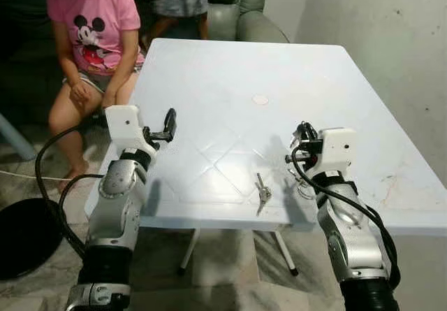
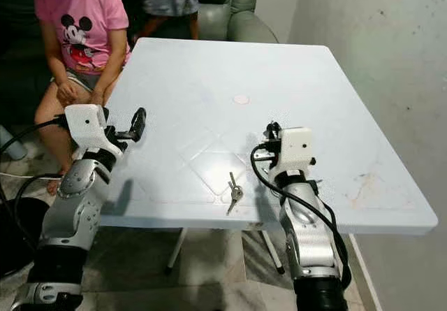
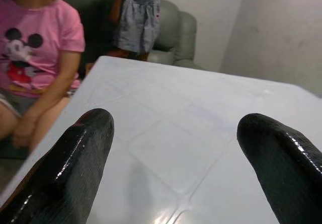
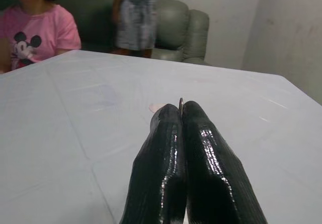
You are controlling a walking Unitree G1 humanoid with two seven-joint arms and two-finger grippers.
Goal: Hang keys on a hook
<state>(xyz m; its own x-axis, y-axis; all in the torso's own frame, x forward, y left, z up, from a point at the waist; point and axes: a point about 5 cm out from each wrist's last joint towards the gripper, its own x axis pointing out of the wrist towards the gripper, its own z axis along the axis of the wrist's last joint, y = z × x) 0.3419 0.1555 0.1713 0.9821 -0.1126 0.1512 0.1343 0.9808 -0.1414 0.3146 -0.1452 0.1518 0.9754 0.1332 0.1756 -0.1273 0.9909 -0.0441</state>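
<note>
I am seeing the keys [image 1: 262, 193] lying lengthwise away from me, just left of my right gripper [image 1: 302, 133]; its fingers are pressed together, pinching a thin hook; left gripper [image 1: 168, 124] is spread.

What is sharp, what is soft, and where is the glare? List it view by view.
Left eye view: soft, even light; the white table is bright, the keys are sharp, and faint arm shadows fall on the table. Left wrist view: the left fingers are close and soft-edged, with small glints. Right wrist view: the right fingers carry streaky glare, and the background is slightly soft.
</note>
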